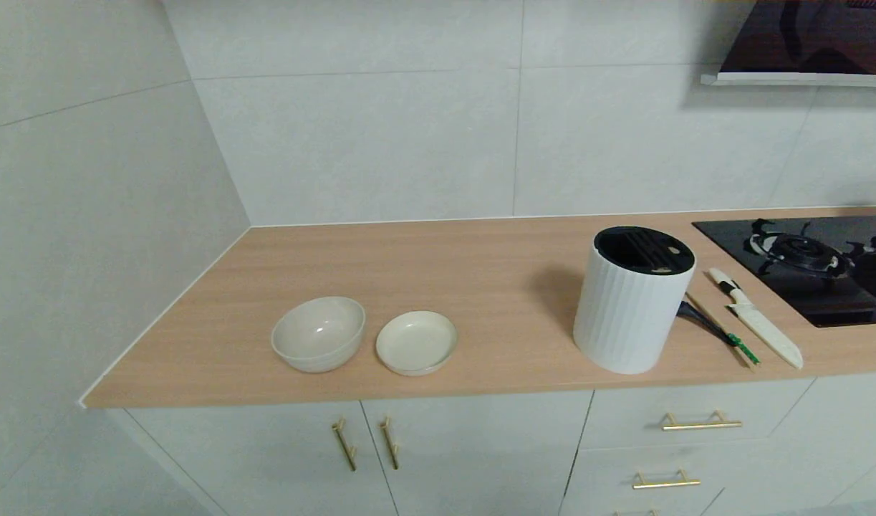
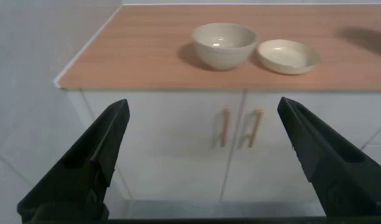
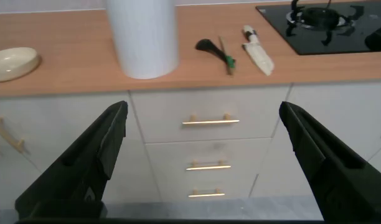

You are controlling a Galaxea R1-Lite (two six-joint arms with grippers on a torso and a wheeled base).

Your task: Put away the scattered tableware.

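The wooden counter (image 1: 423,265) runs along a tiled wall, with pale cupboards (image 1: 480,448) below it. At its right end lies a black gas hob (image 1: 839,304). Just left of the hob stands an upright white ribbed holder (image 1: 632,319) with a slotted black top. The slots suggest it is where the long pieces are meant to go.

The left pincer (image 2: 203,165) hangs in front of the cupboard doors, below the counter's edge, spread wide and gripping nothing. The right pincer (image 3: 203,165) hangs likewise before the drawers, also wide open and empty. Each faces its own group of pieces, so nothing seems to have been picked up yet.

Toward the left end a deep cream bowl (image 1: 319,333) sits upright near the front edge. A shallow dish (image 1: 417,342) sits just beside it on the right, apart or barely touching.

Between holder and hob lie a white knife (image 1: 758,324), a pair of chopsticks (image 1: 740,345) and a small dark spoon-like utensil (image 1: 698,317), its end hidden behind the holder.
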